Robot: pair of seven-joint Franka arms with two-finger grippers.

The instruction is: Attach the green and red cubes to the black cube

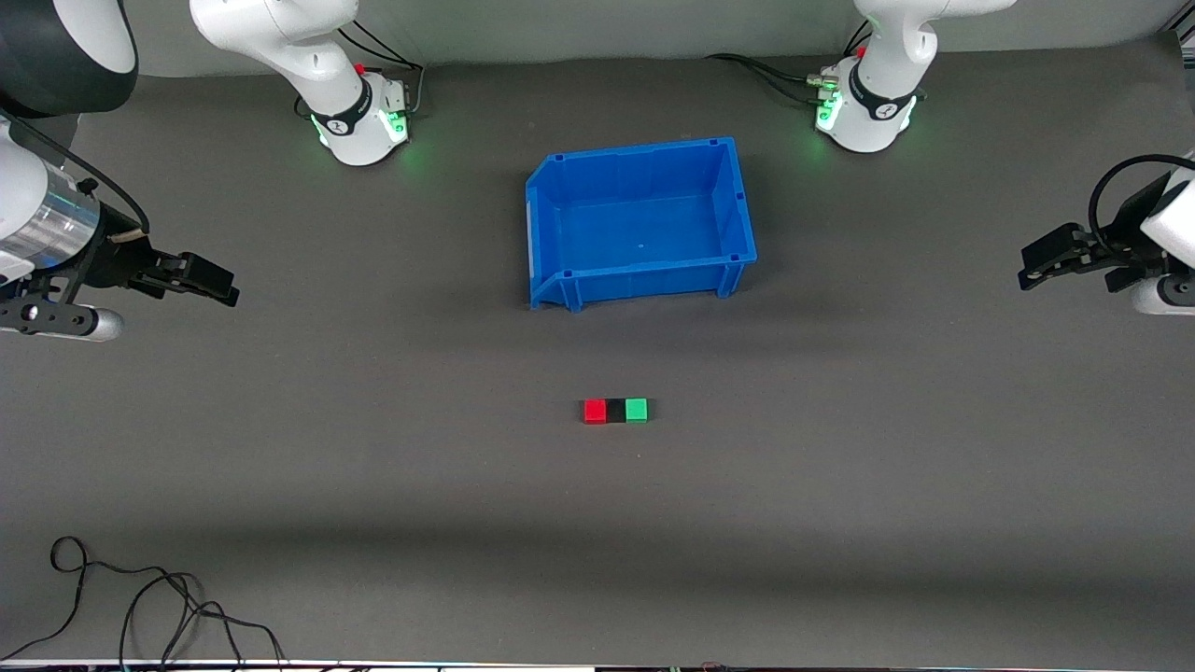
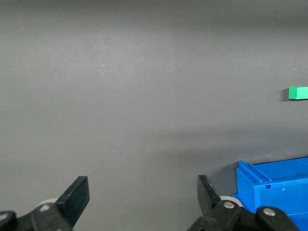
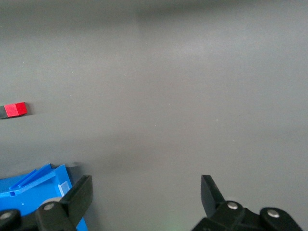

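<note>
Closest to the front camera is a loose black cable (image 1: 140,607) snaking along the table (image 1: 840,523) edge toward the right arm's end. Farther up, mid-table, the three cubes sit in a tight row, touching: red cube (image 1: 595,411) toward the right arm's end, black cube (image 1: 615,411) in the middle, green cube (image 1: 637,410) toward the left arm's end. The blue bin (image 1: 738,201) sits farther from the camera than the row.

Both arms wait out at the table's ends. Left gripper (image 2: 143,192) — fingers spread wide, holding nothing. Right gripper (image 3: 146,191) — same deal, wide and touching nothing.

Left wrist view catches only the green cube (image 2: 298,93) plus a bin corner (image 2: 269,180); right wrist view gets the red cube (image 3: 17,109), a sliver of the black one and a bin corner (image 3: 33,185).
</note>
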